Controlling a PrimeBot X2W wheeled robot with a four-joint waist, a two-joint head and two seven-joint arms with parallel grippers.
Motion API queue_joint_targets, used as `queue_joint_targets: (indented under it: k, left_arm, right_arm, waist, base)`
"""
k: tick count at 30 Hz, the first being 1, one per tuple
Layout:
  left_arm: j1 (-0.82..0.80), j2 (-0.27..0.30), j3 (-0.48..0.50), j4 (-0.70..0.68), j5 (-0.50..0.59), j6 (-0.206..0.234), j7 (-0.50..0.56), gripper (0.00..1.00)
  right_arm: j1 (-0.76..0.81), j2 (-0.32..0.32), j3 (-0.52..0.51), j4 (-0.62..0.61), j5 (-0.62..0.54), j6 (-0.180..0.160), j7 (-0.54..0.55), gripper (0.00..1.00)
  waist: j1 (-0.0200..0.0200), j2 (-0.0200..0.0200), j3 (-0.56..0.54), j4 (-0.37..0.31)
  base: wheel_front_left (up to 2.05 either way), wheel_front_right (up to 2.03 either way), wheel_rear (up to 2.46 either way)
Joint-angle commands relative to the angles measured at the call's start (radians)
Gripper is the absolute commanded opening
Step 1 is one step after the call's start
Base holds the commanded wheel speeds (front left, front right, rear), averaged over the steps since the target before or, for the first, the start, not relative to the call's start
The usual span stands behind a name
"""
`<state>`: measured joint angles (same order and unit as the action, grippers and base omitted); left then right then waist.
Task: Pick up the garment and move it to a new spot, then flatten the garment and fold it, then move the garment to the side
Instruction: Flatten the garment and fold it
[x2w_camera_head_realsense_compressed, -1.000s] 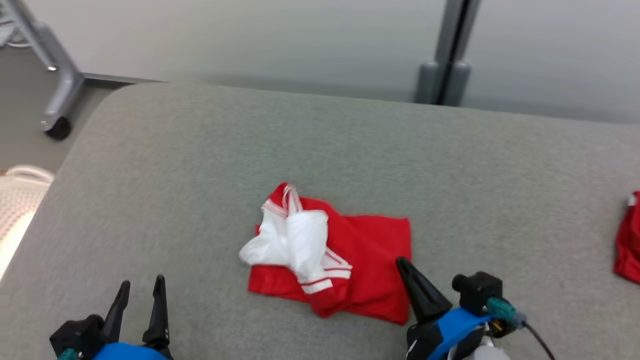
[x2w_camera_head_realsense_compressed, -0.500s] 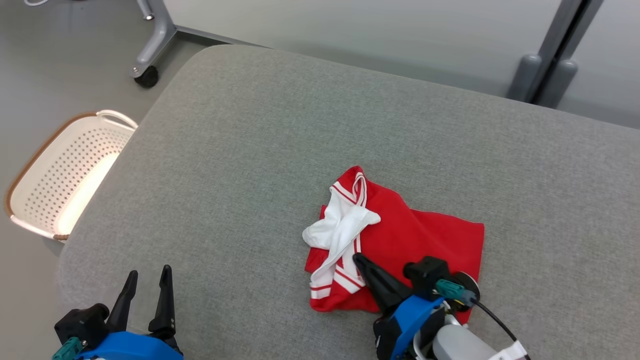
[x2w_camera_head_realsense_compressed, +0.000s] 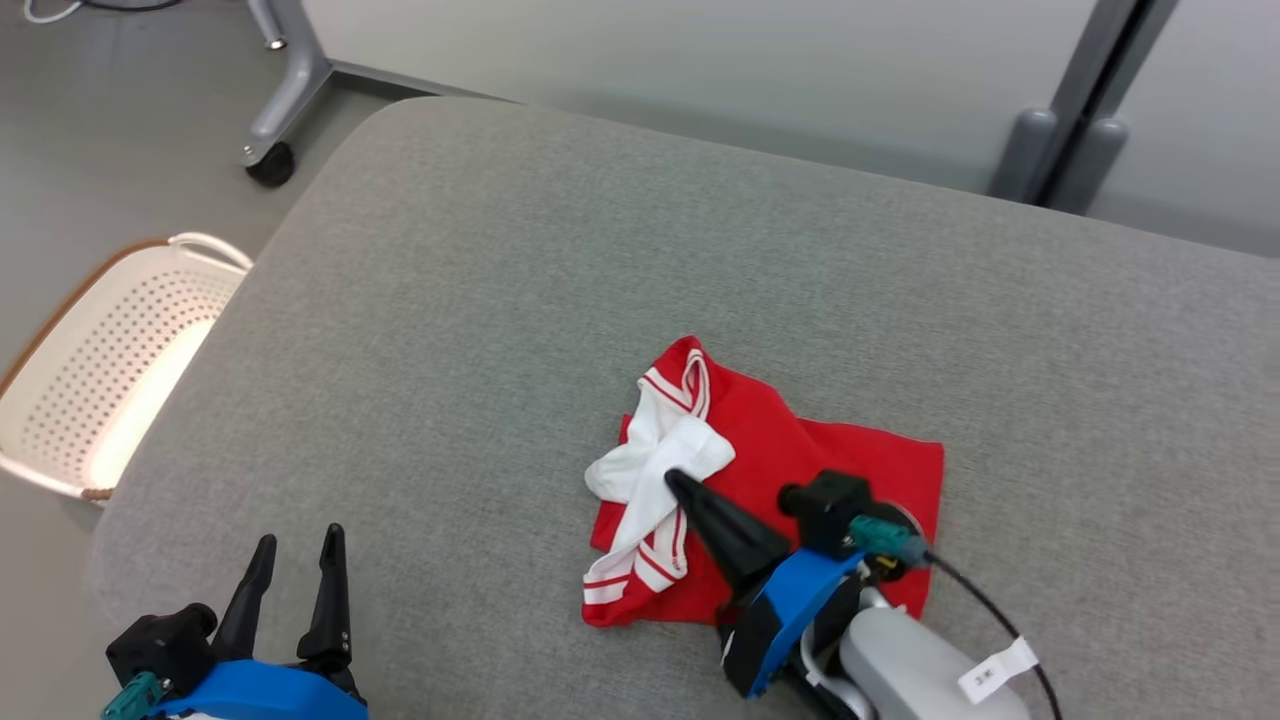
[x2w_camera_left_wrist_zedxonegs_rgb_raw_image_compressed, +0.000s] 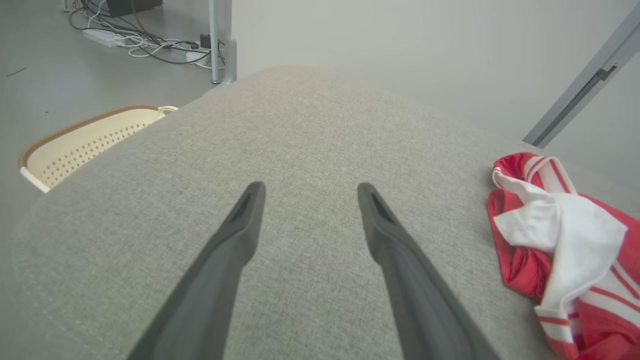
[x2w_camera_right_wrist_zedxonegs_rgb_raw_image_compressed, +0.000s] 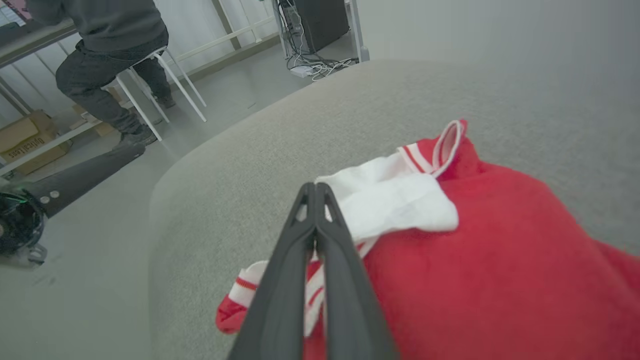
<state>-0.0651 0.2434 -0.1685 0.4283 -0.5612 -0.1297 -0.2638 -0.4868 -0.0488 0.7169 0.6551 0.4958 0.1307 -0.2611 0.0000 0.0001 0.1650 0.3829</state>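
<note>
Alt text: a grey cushioned bench (x2w_camera_head_realsense_compressed: 500, 250) seen from above. A red garment (x2w_camera_head_realsense_compressed: 790, 440) with white, red-striped trim lies rumpled a little right of the bench's middle, clear of every edge. It is neither flat nor neatly folded. A white panel (x2w_camera_head_realsense_compressed: 665, 450) is heaped over the red cloth on its left side, and a looped striped band lies at its far corner.

The right jaws are pressed fully together and have hold of nothing. They reach in from the near right, above the red cloth, with the tip at the white panel. Whether the tip touches the cloth or hovers just over it is hard to tell. The left jaws stand wide apart and empty over bare bench at the near left, well apart from the garment. A white basket (x2w_camera_head_realsense_compressed: 110, 380) sits on the floor beyond the bench's left edge.

This layout would suit a garment waiting to be lifted to a new spot, or one set down and waiting to be smoothed out. Either way, good handling likely means working from the edges. The heaped white panel hides layers, so a pinch there could catch several at once and drag the bundle. Closed jaws can only nudge or press, and any grasp needs them parted. The cloth looks light and limp, so slow, low moves should keep it from bunching further.
</note>
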Motion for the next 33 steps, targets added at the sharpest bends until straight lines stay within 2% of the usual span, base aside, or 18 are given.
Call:
queue_joint_targets:
  k: [1, 11, 18, 19, 20, 26, 33]
  left_arm:
    - [0.005, 0.0, 0.007, -0.006, 0.009, -0.001, 0.0, 1.0]
    - [0.042, -0.012, 0.061, -0.046, 0.064, -0.001, 0.0, 1.0]
    - [0.077, -0.025, 0.111, -0.081, 0.12, -0.001, 0.0, 1.0]
    - [0.083, -0.027, 0.121, -0.085, 0.126, -0.001, 0.0, 1.0]
    - [0.087, -0.031, 0.126, -0.089, 0.138, -0.001, 0.0, 1.0]
    - [0.126, -0.046, 0.185, -0.112, 0.208, -0.001, 0.0, 1.0]
    - [0.146, -0.07, 0.216, -0.118, 0.286, -0.001, 0.0, 1.0]
  right_arm:
    - [0.008, -0.004, -0.032, -0.01, -0.013, 0.0, -0.004, 0.0]
    - [0.194, -0.004, -0.387, -0.151, -0.174, 0.0, -0.005, 0.0]
    - [0.326, -0.004, -0.549, -0.227, -0.257, 0.0, -0.004, 0.0]
    - [0.339, -0.004, -0.557, -0.237, -0.262, 0.0, -0.004, 0.26]
    - [0.351, -0.003, -0.569, -0.247, -0.268, 0.0, -0.005, 1.0]
    - [0.416, -0.003, -0.624, -0.297, -0.289, 0.0, -0.005, 1.0]
    - [0.472, -0.004, -0.662, -0.31, -0.304, 0.0, -0.004, 1.0]
  waist:
    - [0.0, -0.0001, -0.01, -0.019]
    - [0.0, -0.0001, -0.055, -0.138]
    - [0.0, -0.0001, -0.089, -0.24]
    - [0.0, -0.0001, -0.094, -0.256]
    - [0.0, -0.0001, -0.098, -0.27]
    - [0.0, -0.0001, -0.12, -0.344]
    - [0.0, -0.0001, -0.143, -0.375]
  base:
    - [0.0, 0.0, 0.0]
    - [0.0, 0.0, 0.0]
    - [0.0, 0.0, 0.0]
    - [0.0, 0.0, 0.0]
    - [0.0, 0.0, 0.0]
    - [0.0, 0.0, 0.0]
    - [0.0, 0.0, 0.0]
